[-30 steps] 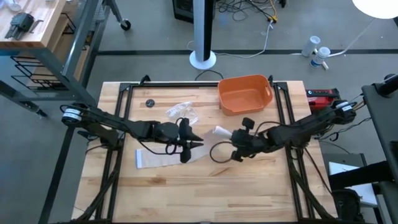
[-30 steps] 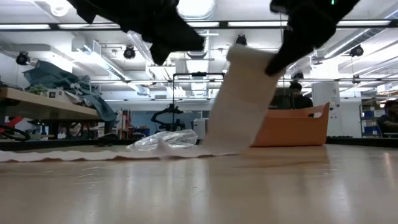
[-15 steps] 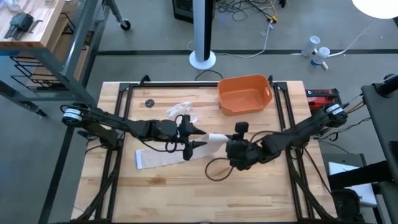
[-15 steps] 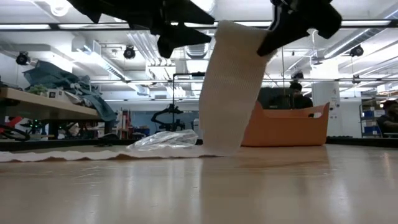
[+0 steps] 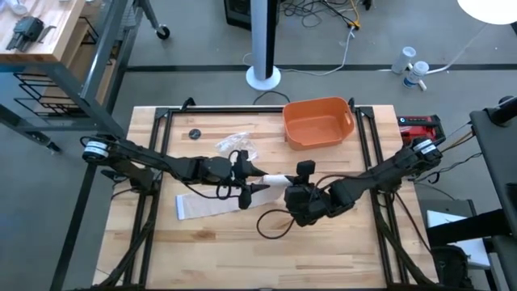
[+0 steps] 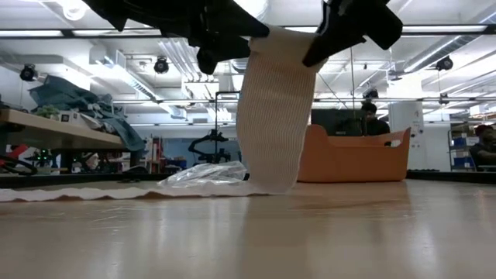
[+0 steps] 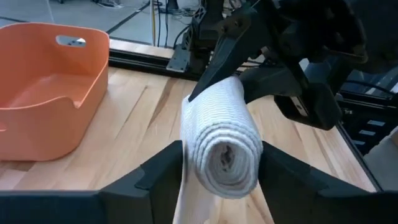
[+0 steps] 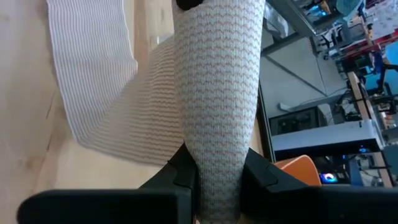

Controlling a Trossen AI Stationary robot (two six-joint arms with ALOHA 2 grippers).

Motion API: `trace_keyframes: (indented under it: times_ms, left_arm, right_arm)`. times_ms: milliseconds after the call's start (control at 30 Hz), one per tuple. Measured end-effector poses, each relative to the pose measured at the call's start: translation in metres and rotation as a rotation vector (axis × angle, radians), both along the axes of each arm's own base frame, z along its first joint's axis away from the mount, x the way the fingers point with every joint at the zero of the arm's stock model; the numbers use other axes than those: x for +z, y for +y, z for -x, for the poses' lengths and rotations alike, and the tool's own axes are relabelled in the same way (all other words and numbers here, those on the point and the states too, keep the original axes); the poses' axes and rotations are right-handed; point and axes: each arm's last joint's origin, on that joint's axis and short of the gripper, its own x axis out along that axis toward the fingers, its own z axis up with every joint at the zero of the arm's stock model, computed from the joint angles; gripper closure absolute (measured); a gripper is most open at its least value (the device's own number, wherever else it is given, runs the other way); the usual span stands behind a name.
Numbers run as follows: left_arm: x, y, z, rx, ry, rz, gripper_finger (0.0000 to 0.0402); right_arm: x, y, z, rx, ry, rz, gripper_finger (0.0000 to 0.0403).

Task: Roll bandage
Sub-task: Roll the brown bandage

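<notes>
Closing, left gripper (image 7: 217,163) flanks bandage (image 7: 221,140).

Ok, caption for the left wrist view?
Rolled bandage end between the open left gripper, right gripper clamped on its far end.

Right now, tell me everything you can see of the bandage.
The bandage is an off-white, ribbed knit gauze strip, partly wound into a small roll whose coiled end shows in the left wrist view. The roll is lifted above the table; the right pincer is shut on it, and the left pincer stands open either side of its end. From the roll the strip hangs down to the wooden table, and its tail lies flat there.
</notes>
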Motion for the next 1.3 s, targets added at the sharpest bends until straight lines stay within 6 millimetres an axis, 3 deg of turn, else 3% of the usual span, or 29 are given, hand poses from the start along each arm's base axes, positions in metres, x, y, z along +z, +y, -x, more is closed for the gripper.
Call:
trace_keyframes:
  times_ms: [133, 300, 500, 667, 933, 1100, 1300]
  left_arm:
    - [0.003, 0.000, -0.001, -0.013, -0.030, -0.042, 0.0261]
    - [0.005, 0.000, -0.001, -0.015, -0.048, -0.101, 0.0372]
    - [0.000, 0.000, 0.001, 0.071, -0.029, -0.217, 0.0374]
    - [0.002, -0.008, 0.002, 0.065, -0.061, -0.352, 0.0374]
    - [0.019, -0.026, 0.004, 0.004, -0.187, -0.688, 0.0374]
    - [0.031, -0.032, 0.008, -0.042, -0.285, -0.775, 0.0374]
    - [0.043, -0.035, 0.013, -0.096, -0.402, -0.834, 0.0374]
  right_arm:
    - [0.003, 0.001, -0.002, -0.010, -0.043, -0.004, 0.0351]
    - [0.004, -0.001, -0.002, -0.066, -0.101, -0.057, 0.0332]
    - [0.016, -0.004, 0.004, -0.121, -0.201, -0.237, 0.0204]
    - [0.030, -0.013, 0.025, -0.150, -0.274, -0.309, 0.0145]
    - [0.035, -0.035, 0.079, -0.126, -0.502, -0.527, 0.0136]
    - [0.024, -0.040, 0.104, 0.149, -0.717, -0.742, 0.0148]
    - [0.018, -0.044, 0.116, 0.298, -0.906, -0.734, 0.0166]
